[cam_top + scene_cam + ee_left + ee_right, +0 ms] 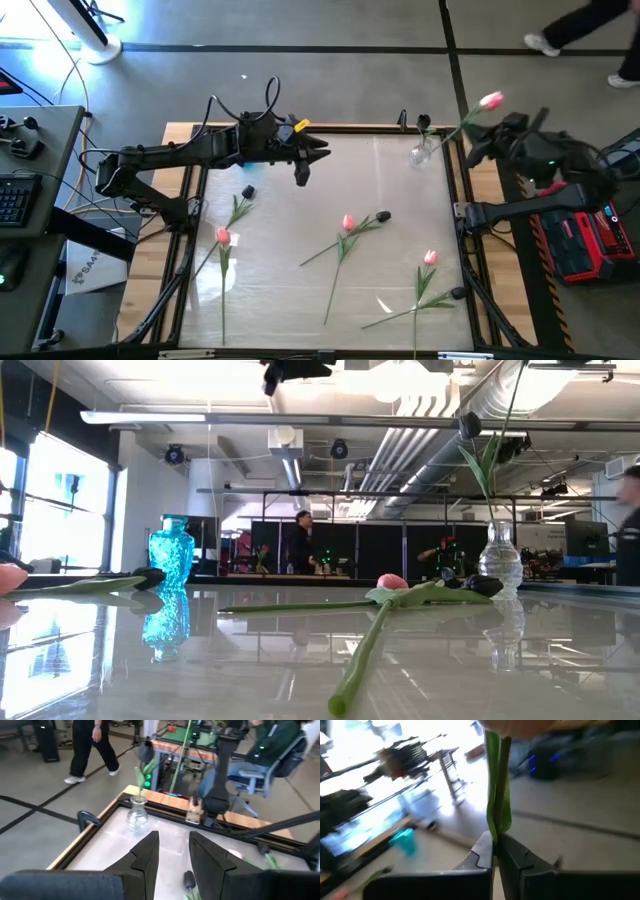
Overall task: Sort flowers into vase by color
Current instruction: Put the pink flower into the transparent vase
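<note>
My right gripper (473,138), raised at the table's far right corner, is shut on a pink flower whose head (491,100) stands up and outward. Its green stem slants down toward a clear glass vase (420,155). One dark flower (424,122) stands in that vase by its stem. I cannot tell whether the pink flower's lower end is in the vase's neck. My left gripper (173,852) hovers high over the table's far middle, open, with nothing between its fingers. Several pink and dark flowers lie flat on the table, among them a crossed pink (347,222) and dark (383,216) pair. My right gripper pinches the pink flower's green stem (496,827) between its two fingers, some way below the head. The fingers lie across the stem and come from the table's right side. The flower is lifted clear of the table, its head (520,726) above the fingers.
A blue glass vase (248,190) stands under my left arm at the far left. Pink flowers lie at the left (222,237) and near right (430,257). A wooden frame (455,190) edges the table. A person walks past beyond the far edge (92,745).
</note>
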Robot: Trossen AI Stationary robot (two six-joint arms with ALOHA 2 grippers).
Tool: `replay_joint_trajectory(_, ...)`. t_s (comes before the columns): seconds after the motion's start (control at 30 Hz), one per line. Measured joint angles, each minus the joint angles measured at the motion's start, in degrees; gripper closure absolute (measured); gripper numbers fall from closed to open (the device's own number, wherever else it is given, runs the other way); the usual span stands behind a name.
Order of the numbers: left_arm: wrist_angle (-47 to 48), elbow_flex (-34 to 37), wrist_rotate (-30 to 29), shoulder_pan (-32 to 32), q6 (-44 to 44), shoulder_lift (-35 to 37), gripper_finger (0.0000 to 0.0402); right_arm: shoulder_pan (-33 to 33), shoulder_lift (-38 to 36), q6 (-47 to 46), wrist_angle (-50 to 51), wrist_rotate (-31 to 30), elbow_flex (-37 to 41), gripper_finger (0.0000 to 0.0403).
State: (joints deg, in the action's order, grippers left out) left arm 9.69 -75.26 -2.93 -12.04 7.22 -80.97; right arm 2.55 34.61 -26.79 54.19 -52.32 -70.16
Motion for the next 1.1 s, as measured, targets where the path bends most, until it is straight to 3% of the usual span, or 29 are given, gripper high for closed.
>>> replay_joint_trajectory(0.13, 0.0, 0.0, -2.6, 0.0, 0.0, 0.0, 0.0307, 0.0, 0.0, 3.7, 0.2, -10.5, -1.4, 0.0403)
replay_joint_trajectory(0.4, 0.0, 0.0, -6.6, 0.0, 0.0, 0.0, 0.0307, -0.4, 0.4, 2.5, 0.8, -19.3, 3.5, 0.0403)
replay_joint_trajectory(0.7, -0.2, 0.0, -7.3, 0.0, -1.3, 0.0, 0.0307, -6.2, 1.0, -3.0, -2.6, -17.8, 12.8, 0.0403)
replay_joint_trajectory(1.1, 0.0, 0.0, -6.5, 0.1, -0.3, 0.0, 0.0307, -17.8, 1.8, 9.3, -21.9, -9.1, 21.2, 0.0403)
